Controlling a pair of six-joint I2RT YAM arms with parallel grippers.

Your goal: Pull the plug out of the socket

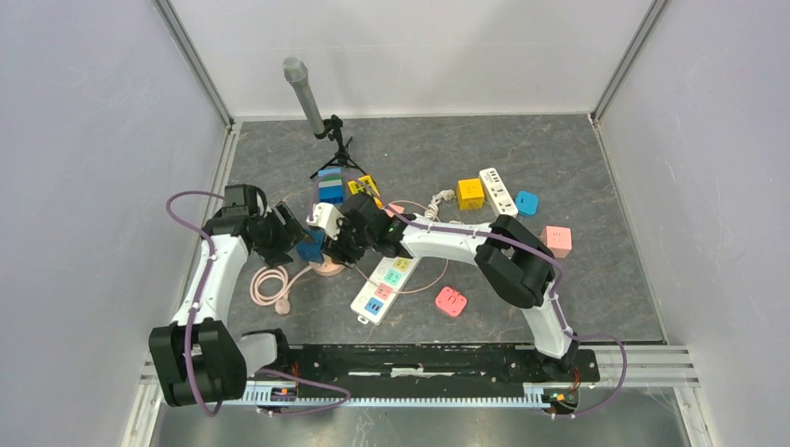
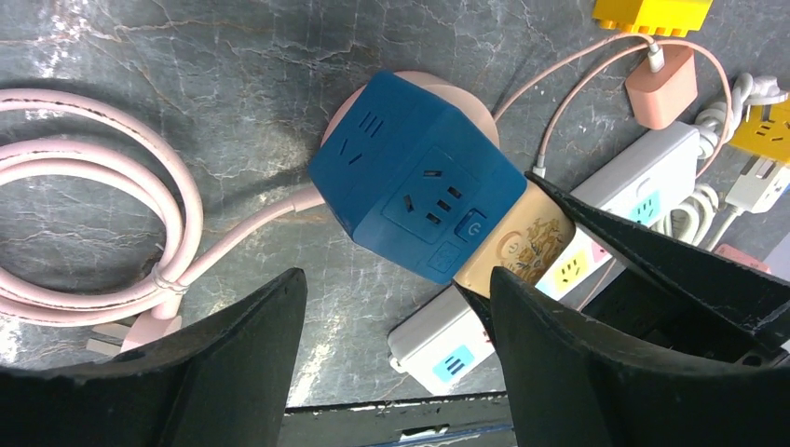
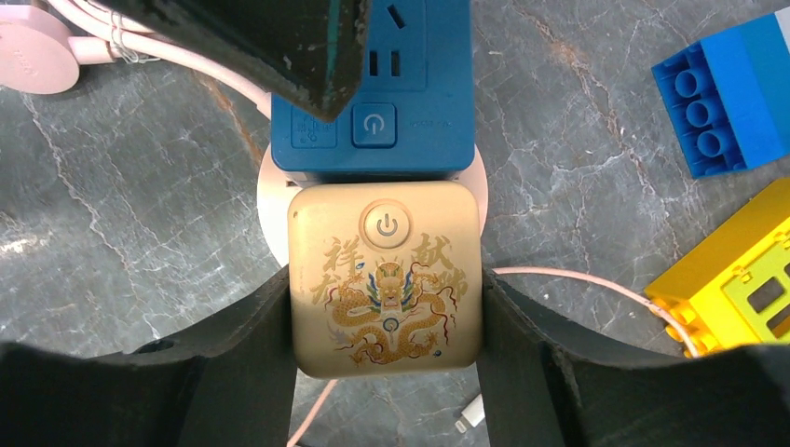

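Note:
A blue cube socket (image 2: 419, 186) lies on a round pink base (image 2: 447, 88) on the grey table. A gold plug cube with a dragon print (image 3: 384, 233) is seated against its side. My right gripper (image 3: 384, 289) is shut on the gold plug, one finger on each side. My left gripper (image 2: 396, 289) is open, its fingers spread just short of the blue socket; one of its fingers (image 3: 279, 47) overlaps the socket (image 3: 410, 93) in the right wrist view. In the top view both grippers meet at the socket (image 1: 310, 248).
A coiled pink cord (image 2: 93, 205) lies left of the socket. A white power strip (image 1: 384, 284) lies just right of it. Blue (image 3: 727, 93) and yellow (image 3: 736, 279) blocks, a pink adapter (image 1: 451, 301), a microphone stand (image 1: 303, 93) and more sockets (image 1: 498, 191) stand around.

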